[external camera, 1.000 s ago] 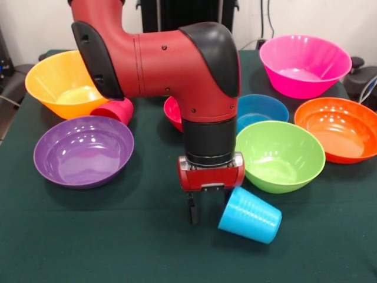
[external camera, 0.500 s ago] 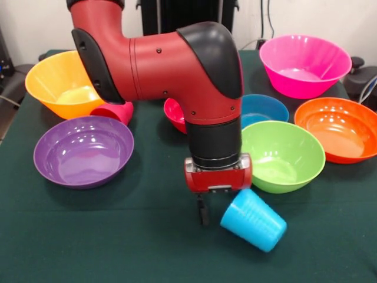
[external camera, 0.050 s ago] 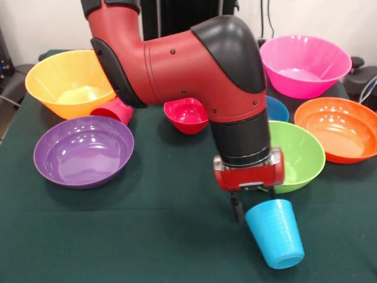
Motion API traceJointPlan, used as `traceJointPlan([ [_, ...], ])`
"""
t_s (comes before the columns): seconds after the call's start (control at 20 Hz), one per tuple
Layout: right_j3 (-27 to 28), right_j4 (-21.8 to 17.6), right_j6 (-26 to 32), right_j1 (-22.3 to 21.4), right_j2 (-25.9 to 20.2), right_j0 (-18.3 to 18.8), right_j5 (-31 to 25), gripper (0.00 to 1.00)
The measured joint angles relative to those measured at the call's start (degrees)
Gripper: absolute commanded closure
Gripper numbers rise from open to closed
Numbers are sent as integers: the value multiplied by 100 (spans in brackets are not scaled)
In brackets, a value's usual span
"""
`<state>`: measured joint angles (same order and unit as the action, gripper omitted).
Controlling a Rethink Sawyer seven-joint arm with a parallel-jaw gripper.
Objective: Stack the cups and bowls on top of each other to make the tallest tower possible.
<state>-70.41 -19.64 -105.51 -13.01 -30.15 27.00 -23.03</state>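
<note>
The red and black arm is reaching down over the near middle of the dark green worktop, and the gripper is sitting right at the rim of the sky-blue cup. One dark finger is showing just outside the cup's rim on the left, the other seems to be going inside the mouth, but the fingers are open and not gripping the cup. The cup has its mouth toward the gripper and its base pointing toward the front edge; whether the base is touching the worktop is hard to tell. Just behind the wrist the lime green bowl is sitting upright, partly hidden by the arm, with the small blue bowl peeking out beyond it. The small red bowl is resting behind the arm near the centre. Over on the left, the purple bowl is sitting near the front, the yellow-orange bowl behind it, and the red cup is lying on its side against that bowl. On the right, the orange bowl and the pink bowl are standing apart.
</note>
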Motion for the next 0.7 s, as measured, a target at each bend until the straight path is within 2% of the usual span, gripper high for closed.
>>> traceJointPlan([
  [0.4,-30,205,0,-8,-3,-101,-2,0],
  [0.7,-204,278,0,-174,-1,-62,-54,0],
])
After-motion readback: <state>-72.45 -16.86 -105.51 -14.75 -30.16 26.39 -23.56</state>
